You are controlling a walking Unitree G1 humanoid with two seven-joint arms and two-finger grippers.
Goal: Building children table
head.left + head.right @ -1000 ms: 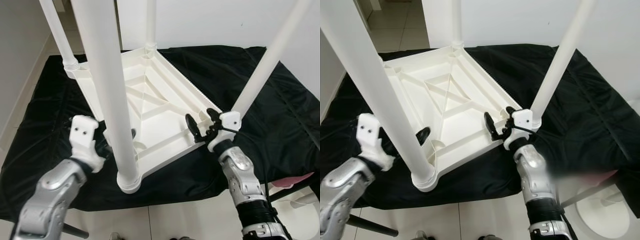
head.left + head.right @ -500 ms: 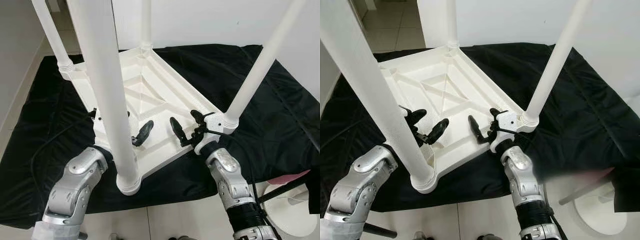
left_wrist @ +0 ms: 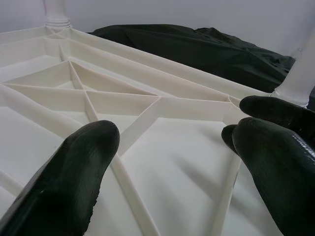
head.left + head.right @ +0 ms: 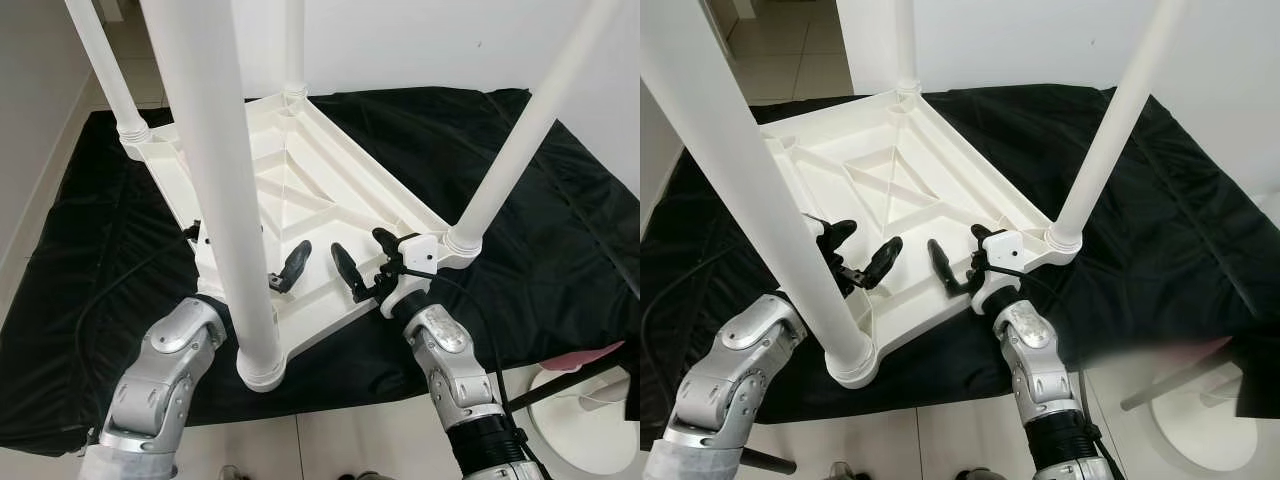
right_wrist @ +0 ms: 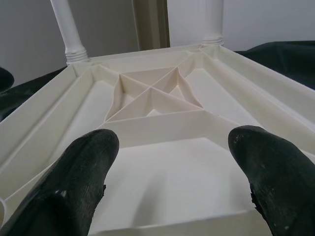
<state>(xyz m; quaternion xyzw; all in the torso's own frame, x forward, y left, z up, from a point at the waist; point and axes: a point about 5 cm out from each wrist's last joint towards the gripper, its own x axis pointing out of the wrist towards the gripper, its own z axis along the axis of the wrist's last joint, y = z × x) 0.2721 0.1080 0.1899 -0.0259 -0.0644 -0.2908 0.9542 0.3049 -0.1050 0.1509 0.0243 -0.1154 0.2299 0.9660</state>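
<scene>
A white plastic children's table (image 4: 300,190) lies upside down on a black cloth (image 4: 470,130), its four legs pointing up. The thick near leg (image 4: 215,180) stands right before me. My left gripper (image 4: 862,248) is open beside that leg, over the table's near rim. My right gripper (image 4: 960,252) is open a little to its right, over the same rim and just inside the near right leg (image 4: 515,140). Both wrist views look across the ribbed underside (image 5: 157,98) between spread fingers (image 3: 74,187), with nothing held.
The black cloth covers a low platform ending near my feet, with tiled floor (image 4: 330,440) below. A white wall (image 4: 420,40) rises behind. At the bottom right stand a white round base (image 4: 590,410) and a pink piece (image 4: 585,358).
My left arm swung in from outside the near leg, and its gripper now sits over the table's rim. The right gripper slid leftward, away from the near right leg's socket.
</scene>
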